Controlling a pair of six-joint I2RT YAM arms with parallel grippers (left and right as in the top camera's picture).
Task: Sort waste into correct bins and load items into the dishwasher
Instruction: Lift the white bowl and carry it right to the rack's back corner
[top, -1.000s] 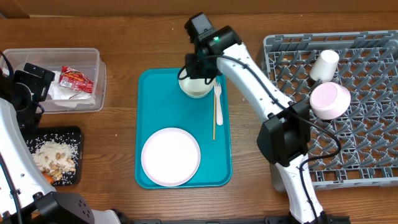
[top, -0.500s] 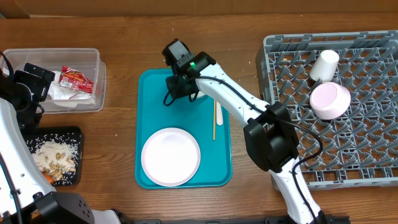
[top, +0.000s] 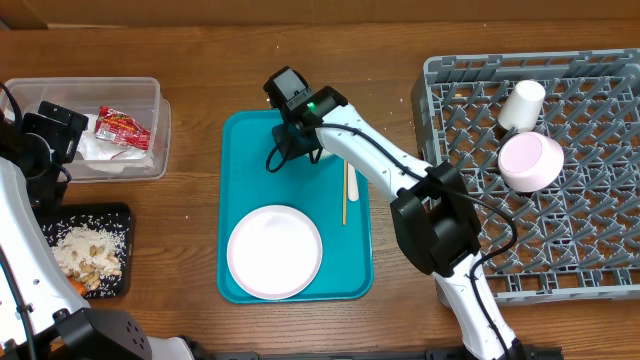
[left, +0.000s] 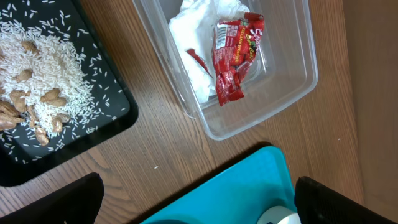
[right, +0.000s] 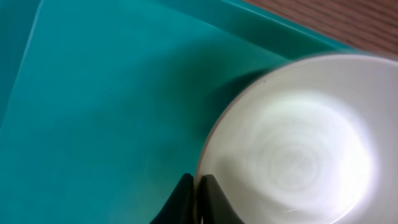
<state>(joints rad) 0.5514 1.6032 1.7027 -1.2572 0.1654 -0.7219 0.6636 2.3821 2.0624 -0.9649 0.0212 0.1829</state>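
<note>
In the right wrist view my right gripper (right: 198, 182) is shut on the left rim of a white bowl (right: 292, 149) standing on the teal tray (right: 93, 112). From overhead the right gripper (top: 298, 140) and its arm hide that bowl. The white plate (top: 275, 252) and the pale fork (top: 351, 170) also lie on the teal tray (top: 245, 160). In the grey dish rack (top: 600, 270) sit a second bowl (top: 530, 160), upside down, and a cup (top: 522, 104). My left gripper (left: 199, 205) stands wide open and empty, to the left of the teal tray.
The clear tub (top: 150, 110) at the far left holds a red wrapper (top: 122, 127) and white napkins (top: 95, 150). Below it the black tray (top: 120, 215) carries rice scraps (top: 90, 250) and a bit of orange carrot (top: 78, 287). My left arm runs along the left edge.
My right arm swung left over the bowl at the top of the teal tray, and its jaws closed onto the bowl's rim. The left arm has not moved.
</note>
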